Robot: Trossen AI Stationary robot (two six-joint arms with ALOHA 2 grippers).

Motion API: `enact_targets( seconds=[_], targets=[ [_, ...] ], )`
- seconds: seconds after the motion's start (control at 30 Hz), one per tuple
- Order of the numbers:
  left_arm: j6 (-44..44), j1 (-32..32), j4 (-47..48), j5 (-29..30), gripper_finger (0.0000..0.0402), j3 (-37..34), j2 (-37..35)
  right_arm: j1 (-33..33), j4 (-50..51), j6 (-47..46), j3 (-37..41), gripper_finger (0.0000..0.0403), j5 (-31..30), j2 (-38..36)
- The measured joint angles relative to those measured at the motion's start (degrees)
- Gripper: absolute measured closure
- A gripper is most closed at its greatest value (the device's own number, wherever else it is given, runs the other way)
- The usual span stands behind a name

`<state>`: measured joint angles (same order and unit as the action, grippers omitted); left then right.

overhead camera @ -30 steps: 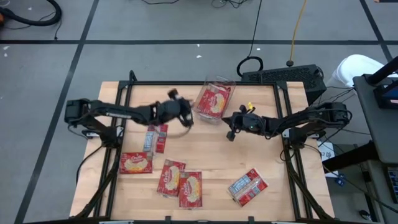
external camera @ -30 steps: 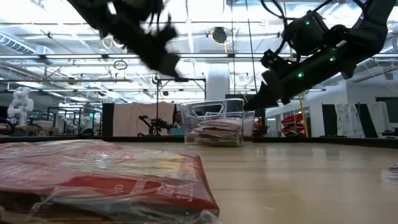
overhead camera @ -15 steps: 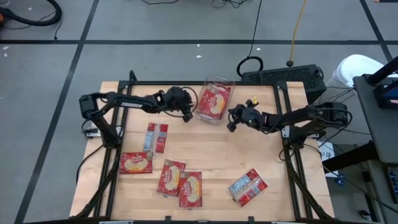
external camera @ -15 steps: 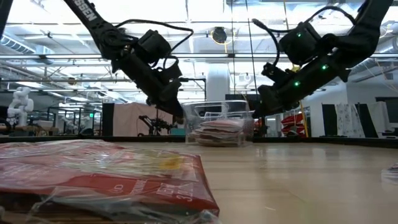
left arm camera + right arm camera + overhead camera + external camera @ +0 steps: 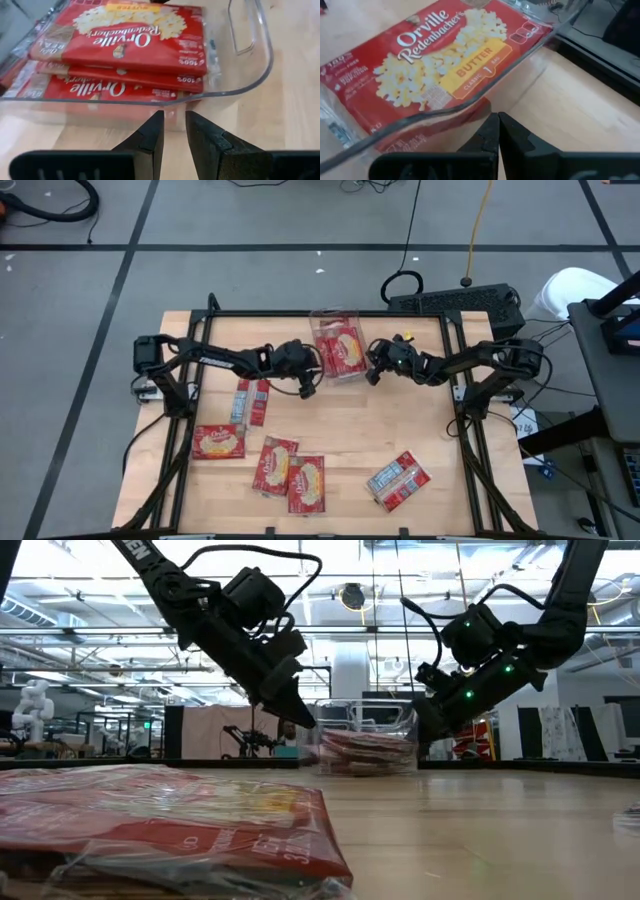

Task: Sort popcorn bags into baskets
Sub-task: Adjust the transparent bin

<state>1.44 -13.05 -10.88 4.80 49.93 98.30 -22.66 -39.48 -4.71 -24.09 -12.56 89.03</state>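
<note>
My left claw sits low at the left wall of the clear basket, fingers a narrow gap apart and grasping nothing, their tips against its rim. My right claw is clenched shut, empty, pressed to the basket's right wall. Between them the basket holds a stack of red popcorn bags lying flat, long axis running away from the desk's front edge. 5 more bags lie loose on the desk nearer the front.
</note>
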Motion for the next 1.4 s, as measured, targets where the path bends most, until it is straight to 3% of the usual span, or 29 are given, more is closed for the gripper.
enact_targets(
  seconds=[0.17, 0.27, 0.37, 0.53, 0.73, 0.9, 1.07, 1.4],
  targets=[
    [0.0, -0.4, 3.7, 8.2, 0.0312, 0.0, 0.0, 0.2, -0.5, -2.5, -0.2, 0.0403, 1.0, 0.0],
    [-0.1, -1.4, 4.8, 9.3, 0.0312, 0.0, 0.0, 0.3, -0.5, -2.9, -0.3, 0.0403, 0.8, 0.0],
    [-0.3, -1.8, 7.8, 11.4, 0.0312, 0.1, -0.3, 0.3, 4.5, -5.1, -0.3, 0.0403, -0.6, -2.3],
    [-2.7, -1.5, 17.3, 20.2, 0.0312, 0.1, -3.3, 2.4, 15.7, -7.8, -0.3, 0.0403, 0.5, -9.3],
    [-6.1, 2.0, 23.5, 20.6, 0.0312, 0.1, -9.0, 9.7, 18.0, -10.9, -0.3, 0.0403, 6.8, -13.4],
    [-7.4, 7.5, 21.9, 20.4, 0.0312, 0.1, -10.8, 13.7, 11.4, -10.9, -0.3, 0.0403, 4.4, -10.6],
    [-11.4, 11.2, 20.9, 20.8, 0.0312, 0.1, -10.7, 12.9, 4.4, -8.6, -1.3, 0.0403, -0.6, -5.9],
    [-16.8, 15.1, 21.1, 24.5, 0.0312, 0.1, -10.7, 10.5, 1.6, -5.5, -6.9, 0.0403, 0.3, 2.2]
  ],
)
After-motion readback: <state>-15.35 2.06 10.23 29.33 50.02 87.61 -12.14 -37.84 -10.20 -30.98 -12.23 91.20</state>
